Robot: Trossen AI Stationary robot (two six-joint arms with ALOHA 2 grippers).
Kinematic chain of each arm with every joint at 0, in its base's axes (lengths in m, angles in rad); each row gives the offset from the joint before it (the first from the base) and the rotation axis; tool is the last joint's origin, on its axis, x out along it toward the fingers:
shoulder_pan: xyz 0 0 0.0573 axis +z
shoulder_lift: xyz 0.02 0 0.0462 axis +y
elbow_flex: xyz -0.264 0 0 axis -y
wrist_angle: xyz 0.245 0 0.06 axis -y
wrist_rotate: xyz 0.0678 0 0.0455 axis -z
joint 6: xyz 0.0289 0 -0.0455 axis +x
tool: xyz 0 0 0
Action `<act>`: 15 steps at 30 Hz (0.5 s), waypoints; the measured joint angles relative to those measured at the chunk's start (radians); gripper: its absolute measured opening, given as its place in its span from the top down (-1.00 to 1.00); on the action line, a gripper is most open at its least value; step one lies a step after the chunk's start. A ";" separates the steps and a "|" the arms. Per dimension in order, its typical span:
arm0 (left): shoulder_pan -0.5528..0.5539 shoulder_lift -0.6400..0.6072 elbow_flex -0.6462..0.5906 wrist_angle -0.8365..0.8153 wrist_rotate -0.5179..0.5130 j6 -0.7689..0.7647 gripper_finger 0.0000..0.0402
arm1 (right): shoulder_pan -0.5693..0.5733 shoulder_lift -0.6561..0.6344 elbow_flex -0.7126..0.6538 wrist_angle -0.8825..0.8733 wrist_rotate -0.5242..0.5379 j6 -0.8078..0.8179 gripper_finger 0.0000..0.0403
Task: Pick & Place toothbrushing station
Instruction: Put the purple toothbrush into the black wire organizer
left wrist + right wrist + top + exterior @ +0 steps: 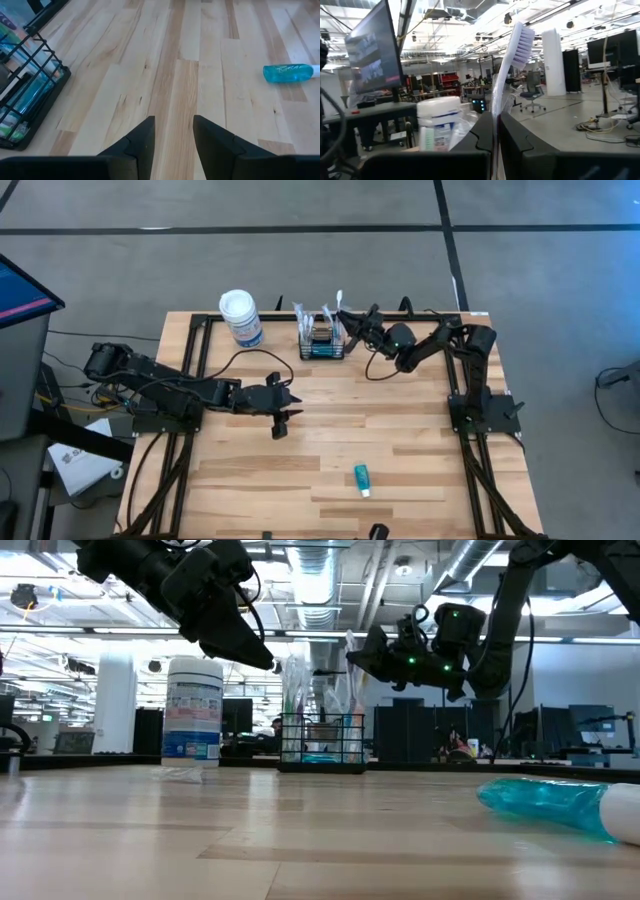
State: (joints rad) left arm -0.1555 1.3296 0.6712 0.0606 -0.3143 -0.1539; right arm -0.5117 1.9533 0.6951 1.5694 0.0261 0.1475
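Right gripper [352, 321] clamped on upright toothbrush [512, 60], just beside toothbrushing station [322, 340] at worktop's far edge; left gripper [284, 416] open, mid-worktop, farther off.

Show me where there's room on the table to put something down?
Bare wood lies between the left gripper and the toothpaste tube, and left of the tube. It is crowded at the far edge: canister, basket, right gripper pinching a toothbrush.
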 joint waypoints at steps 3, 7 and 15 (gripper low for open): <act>0.000 0.000 0.000 0.003 0.000 0.000 0.37 | 0.002 0.000 0.001 0.000 0.000 0.002 0.98; 0.000 0.000 0.000 0.007 0.000 0.000 0.37 | 0.007 0.000 0.001 0.000 0.000 -0.004 0.99; 0.000 0.000 0.000 0.009 0.000 0.000 0.37 | 0.022 0.000 0.001 -0.004 0.004 -0.038 0.98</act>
State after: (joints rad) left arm -0.1555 1.3296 0.6712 0.0692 -0.3141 -0.1539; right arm -0.4900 1.9533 0.6960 1.5650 0.0303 0.1093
